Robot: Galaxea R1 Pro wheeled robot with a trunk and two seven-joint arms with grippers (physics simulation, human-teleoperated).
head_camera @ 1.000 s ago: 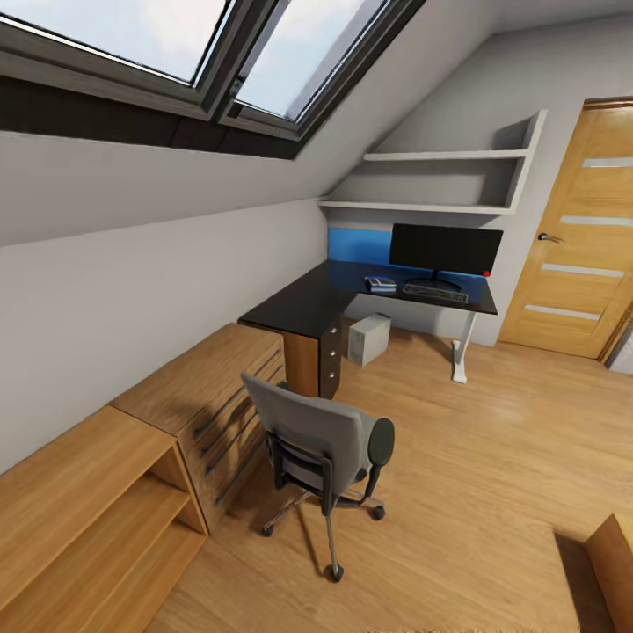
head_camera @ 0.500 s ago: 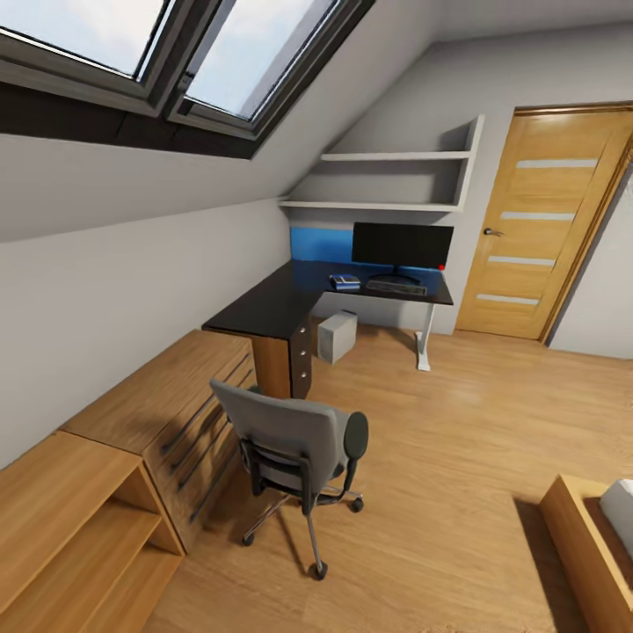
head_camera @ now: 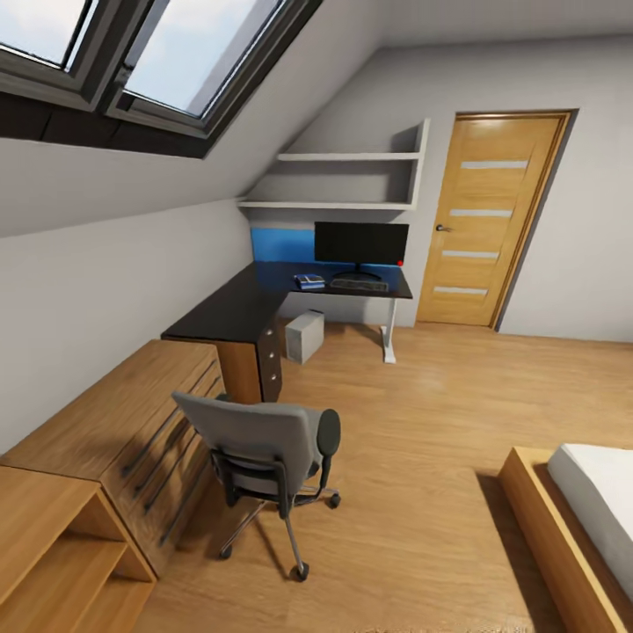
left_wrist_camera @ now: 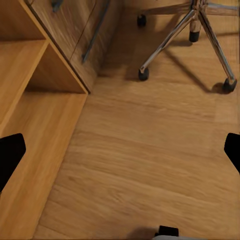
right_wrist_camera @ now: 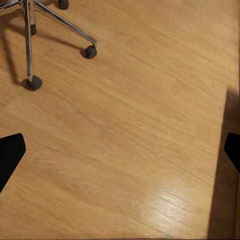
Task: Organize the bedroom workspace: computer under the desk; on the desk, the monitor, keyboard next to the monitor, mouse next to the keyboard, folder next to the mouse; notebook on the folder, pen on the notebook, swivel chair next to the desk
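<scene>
A low wooden cabinet (head_camera: pixel 114 457) runs along the left wall, and just beside it the swivel chair (head_camera: pixel 264 448) stands on the wood floor (head_camera: pixel 422 440), its back toward the camera, between the camera and the desk (head_camera: pixel 237 308). On the desk the monitor (head_camera: pixel 360 243) faces the room, the keyboard (head_camera: pixel 359 285) lies lengthwise just before it, the computer (head_camera: pixel 304 337) below; further right, a door (head_camera: pixel 483 220) and a bed (head_camera: pixel 580 519). The left gripper (left_wrist_camera: pixel 120 155) and right gripper (right_wrist_camera: pixel 120 155) are spread wide, holding nothing, above bare floor.

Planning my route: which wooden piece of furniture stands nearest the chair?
The low drawer cabinet beside the chair; the bed frame lies across open floor, the door far off.
</scene>
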